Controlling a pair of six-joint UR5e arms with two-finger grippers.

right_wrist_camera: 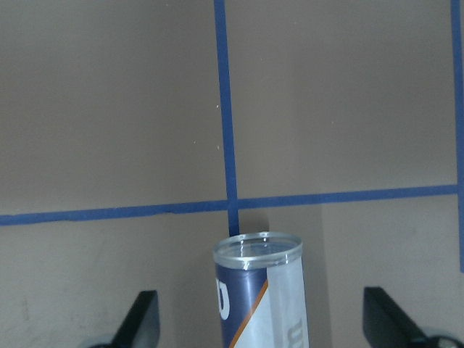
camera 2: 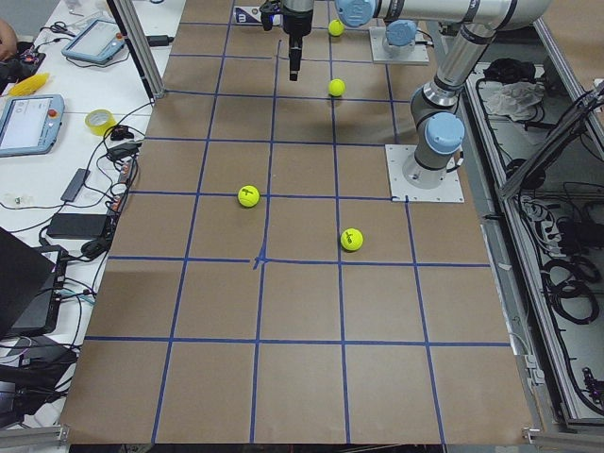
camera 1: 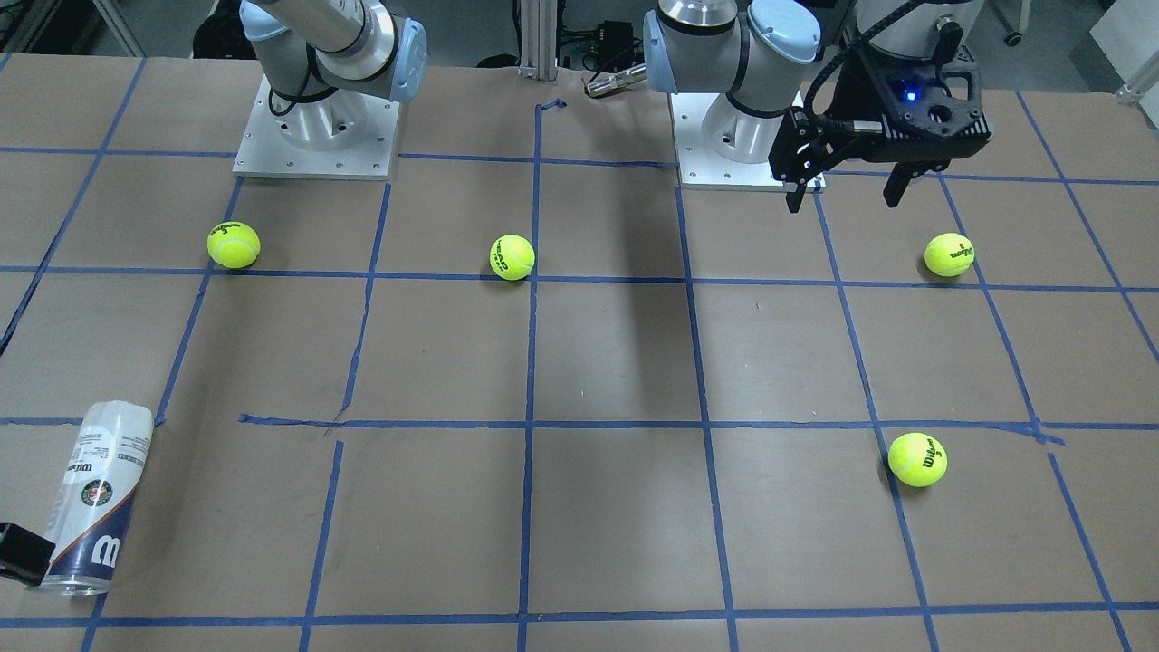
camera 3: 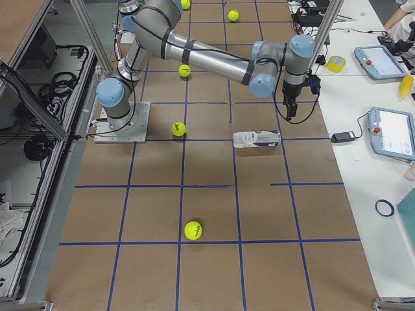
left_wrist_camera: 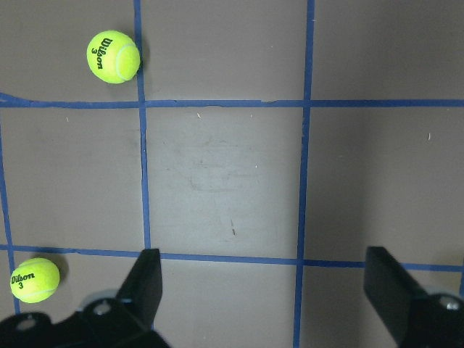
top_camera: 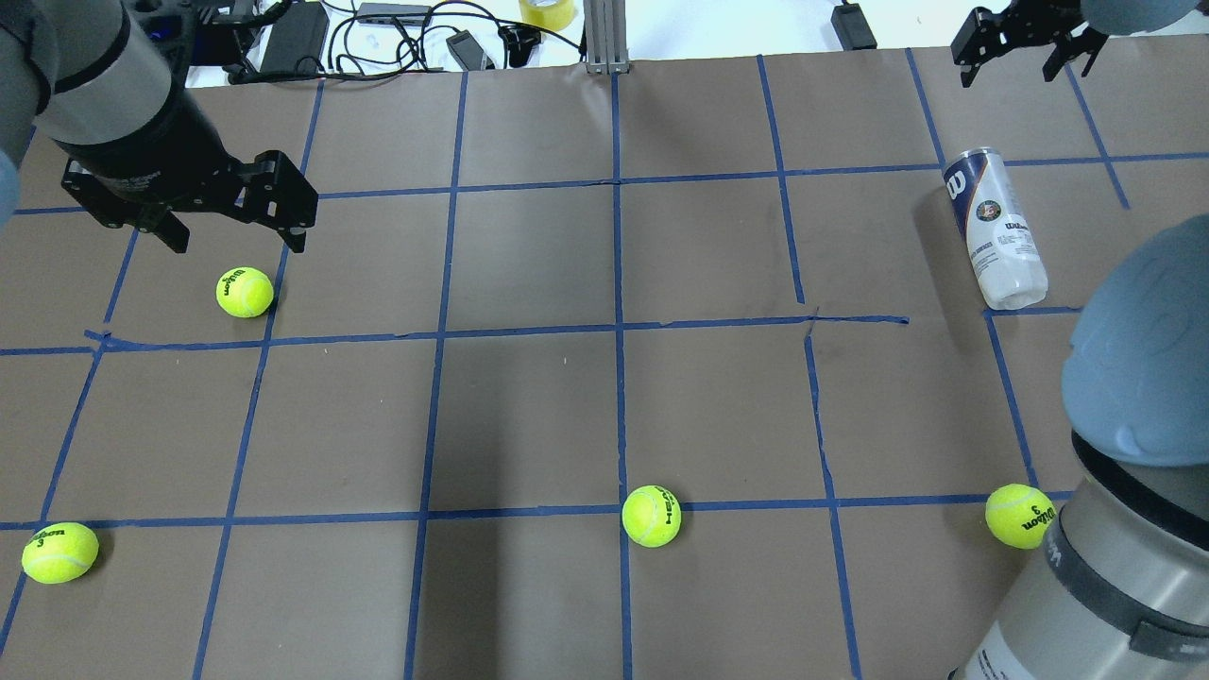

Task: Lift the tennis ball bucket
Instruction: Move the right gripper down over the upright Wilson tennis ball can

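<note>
- the right gripper hangs over the table with its jaws spread wide and nothing between them.
- the tennis ball bucket lies on its side on the brown paper, not touched by the right gripper. its silver-rimmed, navy "w" end points toward that gripper.
- in the right wrist view the bucket's rim sits midway between the two fingers, with clear space on either side.
- the bucket's clear far end points away from the right gripper and toward the robot's base.
- the left gripper hovers well apart from the bucket, across the table. its jaws are also wide and empty.
- one wilson tennis ball rests on the paper just beside the left gripper, off its fingertips.
- a second ball lies further from that gripper, away from the robot's side.
- two more balls sit near the robot's edge of the table. the latter is on the right arm's side, well apart from the right gripper.
- blue tape marks a grid over the paper.
</note>
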